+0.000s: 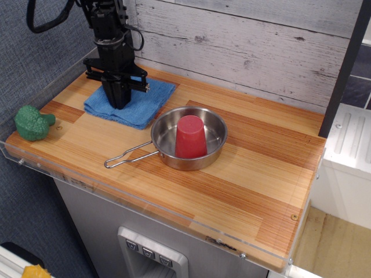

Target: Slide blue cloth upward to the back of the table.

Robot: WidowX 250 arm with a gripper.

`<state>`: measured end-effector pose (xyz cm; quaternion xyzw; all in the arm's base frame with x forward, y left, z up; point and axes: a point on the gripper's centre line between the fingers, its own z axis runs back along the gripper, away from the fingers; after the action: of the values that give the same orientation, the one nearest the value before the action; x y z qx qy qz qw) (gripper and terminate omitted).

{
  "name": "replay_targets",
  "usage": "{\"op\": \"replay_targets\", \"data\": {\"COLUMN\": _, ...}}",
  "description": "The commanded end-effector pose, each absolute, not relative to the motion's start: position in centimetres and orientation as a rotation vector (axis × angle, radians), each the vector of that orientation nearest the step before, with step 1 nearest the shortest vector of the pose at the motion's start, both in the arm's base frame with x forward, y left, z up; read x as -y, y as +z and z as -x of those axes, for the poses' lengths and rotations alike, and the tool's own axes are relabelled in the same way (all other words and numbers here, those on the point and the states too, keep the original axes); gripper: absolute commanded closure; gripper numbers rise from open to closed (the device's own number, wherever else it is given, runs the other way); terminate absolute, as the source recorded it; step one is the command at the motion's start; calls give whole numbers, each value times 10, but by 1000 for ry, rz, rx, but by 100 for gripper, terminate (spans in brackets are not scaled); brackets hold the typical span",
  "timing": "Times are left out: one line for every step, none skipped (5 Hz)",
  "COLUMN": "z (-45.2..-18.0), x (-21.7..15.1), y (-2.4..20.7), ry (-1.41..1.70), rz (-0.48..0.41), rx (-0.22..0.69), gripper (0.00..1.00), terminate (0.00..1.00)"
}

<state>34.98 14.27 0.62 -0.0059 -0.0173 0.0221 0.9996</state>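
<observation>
The blue cloth (pixel 149 105) lies folded on the wooden table (pixel 255 174), at the back left, near the plank wall. My black gripper (pixel 120 104) comes straight down onto the cloth's left-middle part. Its fingers stand together with their tips pressed into the fabric, which hides the part of the cloth beneath them. The cloth's right front corner lies close to the steel pan.
A steel pan (pixel 216 152) with a wire handle (pixel 124 157) stands mid-table and holds an upturned red cup (pixel 191 136). A green broccoli toy (pixel 33 122) sits at the left front corner. A whitewashed plank wall (pixel 243 46) closes off the back. A clear acrylic rim (pixel 87 184) edges the front.
</observation>
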Motion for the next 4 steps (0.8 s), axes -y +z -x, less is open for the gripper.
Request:
{"op": "replay_targets", "data": {"z": -360, "x": -118, "y": -5, "ry": -55, "rz": 37, "rx": -11, "gripper": 100, "terminate": 0}}
{"op": "replay_targets", "data": {"z": -362, "x": -108, "y": -2, "ry": -55, "rz": 60, "rx": -23, "gripper": 100, "terminate": 0}}
{"op": "replay_targets", "data": {"z": -366, "x": -102, "y": -2, "ry": -69, "rz": 62, "rx": -30, "gripper": 100, "terminate": 0}}
{"op": "replay_targets", "data": {"z": -367, "x": -100, "y": -1, "ry": -65, "rz": 49, "rx": -36, "gripper": 100, "terminate": 0}}
